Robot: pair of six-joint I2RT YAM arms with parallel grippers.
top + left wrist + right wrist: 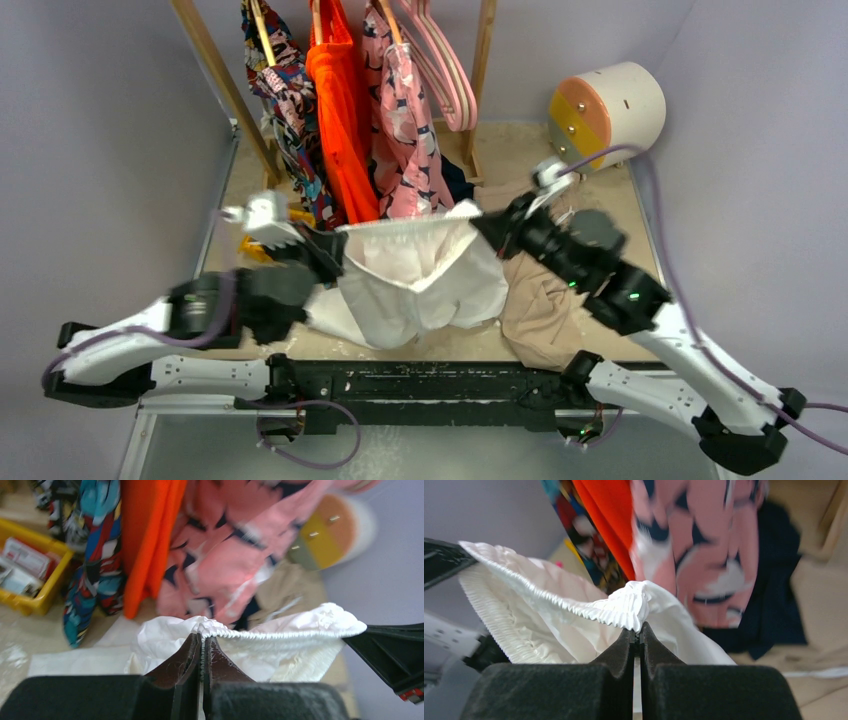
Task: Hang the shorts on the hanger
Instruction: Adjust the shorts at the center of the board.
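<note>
The white shorts (420, 280) hang stretched between my two grippers above the table, waistband up. My left gripper (335, 245) is shut on the left end of the elastic waistband (260, 634). My right gripper (482, 225) is shut on the right end of the waistband (624, 607). In each wrist view the gathered white band runs across to the other gripper's black fingers. Pink hangers (445, 70) hang on the rack at the back, above and behind the shorts.
A wooden rack (215, 70) at the back holds a multicoloured garment (285, 100), an orange one (340, 110) and a pink navy-patterned one (405, 130). A tan garment (545, 300) lies at right. A yellow bin (30, 575) sits at left, a cream cylinder (610, 110) at back right.
</note>
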